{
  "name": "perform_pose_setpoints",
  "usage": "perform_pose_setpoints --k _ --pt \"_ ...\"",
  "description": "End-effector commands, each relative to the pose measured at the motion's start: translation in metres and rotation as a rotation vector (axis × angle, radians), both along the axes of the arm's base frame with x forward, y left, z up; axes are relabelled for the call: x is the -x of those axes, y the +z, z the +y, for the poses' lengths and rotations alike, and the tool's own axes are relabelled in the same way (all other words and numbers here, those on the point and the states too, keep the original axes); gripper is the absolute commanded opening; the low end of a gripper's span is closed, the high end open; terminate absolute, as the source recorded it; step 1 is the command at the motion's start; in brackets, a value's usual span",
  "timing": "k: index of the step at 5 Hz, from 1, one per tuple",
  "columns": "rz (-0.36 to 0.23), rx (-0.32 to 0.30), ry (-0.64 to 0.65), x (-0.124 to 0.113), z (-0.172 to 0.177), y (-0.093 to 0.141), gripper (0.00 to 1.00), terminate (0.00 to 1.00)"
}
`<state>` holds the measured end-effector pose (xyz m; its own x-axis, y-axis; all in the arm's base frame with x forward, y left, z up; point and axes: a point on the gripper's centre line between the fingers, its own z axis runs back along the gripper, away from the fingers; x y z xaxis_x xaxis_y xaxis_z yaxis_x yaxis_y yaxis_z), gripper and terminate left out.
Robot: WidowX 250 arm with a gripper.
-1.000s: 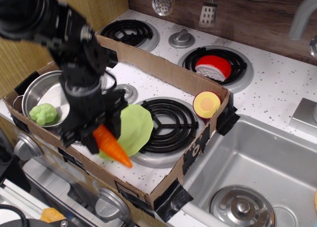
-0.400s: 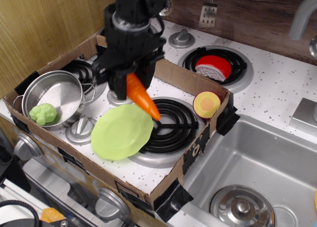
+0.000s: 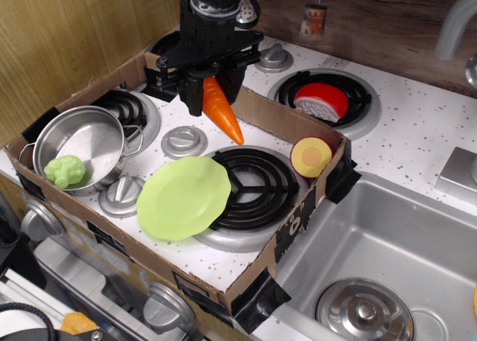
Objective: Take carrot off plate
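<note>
The carrot [image 3: 222, 112] hangs in my gripper [image 3: 210, 86], fingers clamped on its thick upper end, tip slanting down and to the right. It is in the air near the box's [image 3: 279, 118] back wall, well apart from the plate [image 3: 183, 198], which lies bare at the front, partly over the burner [image 3: 257, 183].

What worries me is the hold: I grip the wide end of a glossy, tapering toy, so I judge it could slide out or swing if I jerk or tip the wrist. Released from this height it might bounce or roll on the hard stovetop, perhaps back onto the plate or against the knob [image 3: 184, 141] below.

The back wall stands close behind and just below my fingers; going lower here risks snagging that edge. The pot [image 3: 82, 144] fills the left corner and the halved fruit [image 3: 311, 156] sits in the right corner. Open room, as I read it, is the white surface around the knob and the burner itself.
</note>
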<state>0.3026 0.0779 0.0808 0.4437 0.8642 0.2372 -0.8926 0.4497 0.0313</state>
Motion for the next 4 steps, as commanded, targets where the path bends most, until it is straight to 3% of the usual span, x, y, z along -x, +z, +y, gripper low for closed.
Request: perform_pose_setpoints --k 1,2,3,4 --pt "-0.112 -0.024 -0.022 -0.027 0.035 -0.010 0.00 0.00" --pt "-0.147 -0.057 -0.032 -0.034 0.057 -0.019 0.00 0.00" --pt "-0.190 -0.060 -0.059 -0.043 0.077 -0.029 0.00 0.00" --pt "-0.190 -0.038 -0.126 -0.052 0.087 -0.039 0.00 0.00"
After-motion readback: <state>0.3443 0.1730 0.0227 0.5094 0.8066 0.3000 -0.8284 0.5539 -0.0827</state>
